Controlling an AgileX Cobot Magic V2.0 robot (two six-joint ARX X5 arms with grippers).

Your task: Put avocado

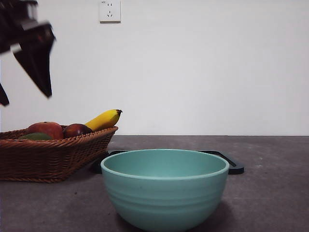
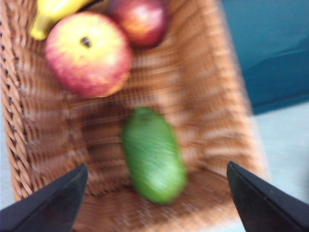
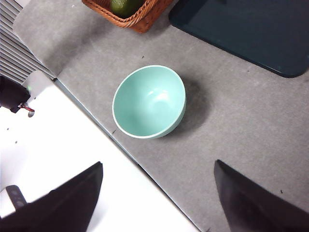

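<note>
— Left pincer [image 2: 154,203], what's its state?
— Jaws spread wide, gripping nothing, hanging above the wicker basket [image 2: 203,96]. The avocado [image 2: 153,154] lies on the basket floor right below it, between the jaws.
— What else is in there?
— Beyond the avocado, two red apples: a bigger one [image 2: 88,54], a smaller one [image 2: 139,20], and a banana [image 2: 50,14] at the far end.
— And the right pincer [image 3: 157,193]?
— Wide apart too, empty, high over the grey counter [image 3: 241,121]. An empty mint bowl [image 3: 149,102] sits ahead of it, a dark tray [image 3: 251,34] further on. White wall with a socket [image 1: 109,10] behind.

Green avocado [image 2: 153,157], brown basket [image 2: 212,96]
</note>
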